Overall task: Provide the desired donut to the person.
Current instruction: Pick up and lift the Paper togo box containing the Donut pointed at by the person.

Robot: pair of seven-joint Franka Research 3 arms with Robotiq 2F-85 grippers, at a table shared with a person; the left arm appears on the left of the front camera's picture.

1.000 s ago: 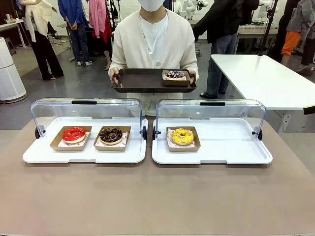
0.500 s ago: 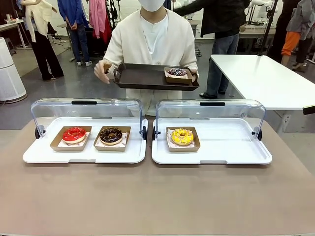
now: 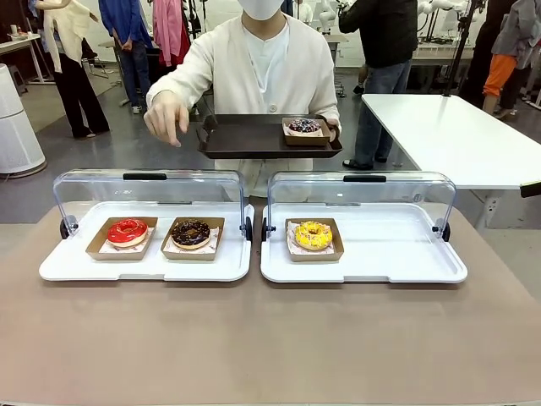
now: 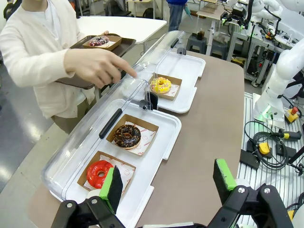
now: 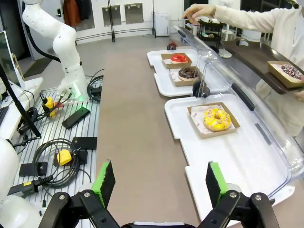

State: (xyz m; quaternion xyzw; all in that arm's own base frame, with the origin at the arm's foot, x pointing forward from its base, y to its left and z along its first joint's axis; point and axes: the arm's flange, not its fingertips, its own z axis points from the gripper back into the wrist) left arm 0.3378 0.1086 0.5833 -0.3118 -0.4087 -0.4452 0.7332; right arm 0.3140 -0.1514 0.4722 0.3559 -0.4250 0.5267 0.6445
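The person (image 3: 262,68) stands at the far side, holding a dark tray (image 3: 245,139) with a sprinkled donut (image 3: 303,127) in one hand. Their other hand (image 3: 165,118) reaches out over the left display case, a finger pointing down; which donut it picks out I cannot tell. That case holds a red donut (image 3: 127,231) and a chocolate donut (image 3: 191,233). The right case holds a yellow donut (image 3: 314,234). My left gripper (image 4: 168,183) is open, back from the red donut (image 4: 99,173). My right gripper (image 5: 160,183) is open too, short of the yellow donut (image 5: 216,119).
Both white cases (image 3: 144,266) (image 3: 363,269) have clear lids (image 3: 148,190) swung up toward the person. The brown tabletop (image 3: 270,338) in front of them is bare. A white table (image 3: 448,135) stands at the back right, with other people beyond.
The person has let go of the tray with one hand and stretched it out and down over the left case. The tray stays level in the other hand.
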